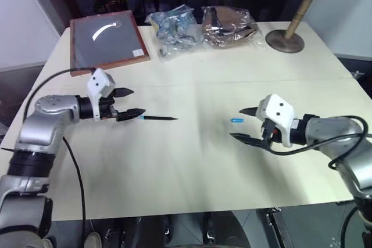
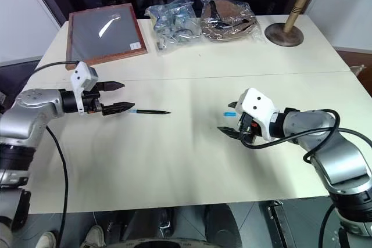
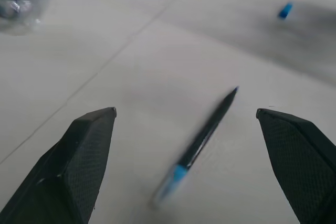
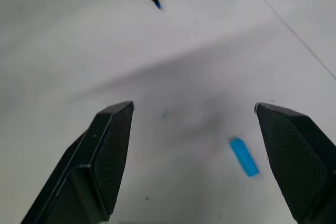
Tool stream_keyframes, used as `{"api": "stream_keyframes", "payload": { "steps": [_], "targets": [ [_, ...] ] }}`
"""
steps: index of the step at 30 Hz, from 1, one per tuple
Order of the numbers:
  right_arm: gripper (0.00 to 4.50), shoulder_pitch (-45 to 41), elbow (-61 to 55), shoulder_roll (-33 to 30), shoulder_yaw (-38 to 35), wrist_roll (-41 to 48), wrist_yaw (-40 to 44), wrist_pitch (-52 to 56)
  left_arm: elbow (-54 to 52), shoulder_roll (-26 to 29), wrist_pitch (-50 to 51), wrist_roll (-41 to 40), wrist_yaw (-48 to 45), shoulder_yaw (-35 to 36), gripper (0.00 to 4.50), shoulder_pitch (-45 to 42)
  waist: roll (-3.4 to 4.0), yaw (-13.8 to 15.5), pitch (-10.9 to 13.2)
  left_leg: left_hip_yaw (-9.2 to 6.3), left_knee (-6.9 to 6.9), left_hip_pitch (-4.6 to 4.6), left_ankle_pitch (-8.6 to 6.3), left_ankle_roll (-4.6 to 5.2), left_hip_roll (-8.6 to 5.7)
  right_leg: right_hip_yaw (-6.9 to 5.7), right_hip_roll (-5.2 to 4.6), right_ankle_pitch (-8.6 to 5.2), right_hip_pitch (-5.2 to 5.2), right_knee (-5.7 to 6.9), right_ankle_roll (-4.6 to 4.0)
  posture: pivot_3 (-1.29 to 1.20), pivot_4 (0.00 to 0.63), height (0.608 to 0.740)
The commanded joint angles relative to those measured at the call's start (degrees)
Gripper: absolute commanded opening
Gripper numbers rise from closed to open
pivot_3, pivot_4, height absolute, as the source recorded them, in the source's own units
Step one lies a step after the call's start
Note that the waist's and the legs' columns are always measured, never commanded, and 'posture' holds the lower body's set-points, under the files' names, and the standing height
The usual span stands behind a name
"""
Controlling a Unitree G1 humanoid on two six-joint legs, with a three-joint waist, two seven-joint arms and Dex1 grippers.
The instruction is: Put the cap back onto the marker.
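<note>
Left tool (image 1: 126, 103) spread wide and empty, tips at the marker (image 1: 158, 118) lying flat on the tabletop (image 1: 192, 161); right tool (image 1: 245, 125) also gaping, empty, near the cap (image 1: 237, 121), well apart from the marker. Best straddling the barrel squarely before closing. Both forearms low, angled inward and slightly down.

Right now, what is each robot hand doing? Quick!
Left gripper: open, empty, by the marker.
Right gripper: open, empty, near the cap.
</note>
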Motion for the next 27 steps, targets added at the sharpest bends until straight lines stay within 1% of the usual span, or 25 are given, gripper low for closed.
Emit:
{"api": "stream_keyframes", "payload": {
  "steps": [1, 7, 11, 18, 26, 27],
  "targets": [
    [3.83, 2.13, -5.59, 0.29, -4.01, 1.68, -2.78, 2.67, 13.69, -2.85, -13.08, 6.92, -6.15, -3.61, 4.47, -7.59, -0.02, 0.28, -0.01, -0.03, 0.05, -0.13, 0.00, 0.01, -0.01, -0.02, 0.03, 0.02, -0.08, 0.00, 0.03, 0.00, 0.150, 0.740],
    [3.83, 7.00, -11.52, 0.97, -7.44, 3.58, -6.41, 6.85, 31.48, -8.74, -28.33, 12.48, -13.03, -5.40, 4.47, -15.39, -0.05, -0.03, -0.01, 0.01, 0.13, -0.20, -0.07, 0.14, -0.03, 0.00, -0.03, 0.06, -0.10, -0.03, 0.11, 0.00, 0.150, 0.740],
    [3.83, 9.55, -14.75, 1.32, -9.55, 4.86, -8.34, 9.21, 37.94, -10.67, -33.52, 15.68, -14.70, -5.68, 4.47, -17.66, -0.05, -0.17, -0.01, -0.01, 0.12, -0.19, -0.07, 0.14, -0.01, -0.01, 0.02, 0.06, -0.13, 0.01, 0.12, 0.00, 0.150, 0.740],
    [3.83, 10.82, -16.34, 0.47, -11.66, 6.69, -9.38, 10.99, 43.32, -12.43, -36.61, 21.04, -12.55, -6.40, 4.47, -18.81, -0.08, -0.02, -0.03, -0.06, 0.15, -0.19, -0.07, 0.14, 0.01, 0.00, 0.00, 0.06, -0.13, 0.08, 0.12, 0.00, 0.150, 0.740],
    [3.83, 9.59, -15.36, -0.50, -11.08, 7.31, -9.46, 10.74, 44.35, -12.03, -35.69, 22.99, -12.66, -6.43, 4.47, -18.00, -0.10, -0.07, -0.04, -0.12, 0.28, -0.15, -0.07, 0.14, 0.01, 0.00, -0.02, 0.06, -0.11, 0.26, 0.12, 0.00, 0.150, 0.740],
    [3.83, 9.43, -15.21, -0.58, -10.99, 7.32, -9.41, 10.68, 44.44, -11.87, -35.45, 23.20, -12.78, -6.53, 4.23, -17.88, -0.10, -0.08, -0.04, -0.12, 0.30, -0.15, -0.07, 0.14, 0.02, 0.00, -0.01, 0.06, -0.11, 0.28, 0.12, 0.00, 0.150, 0.740]
  ]
}}
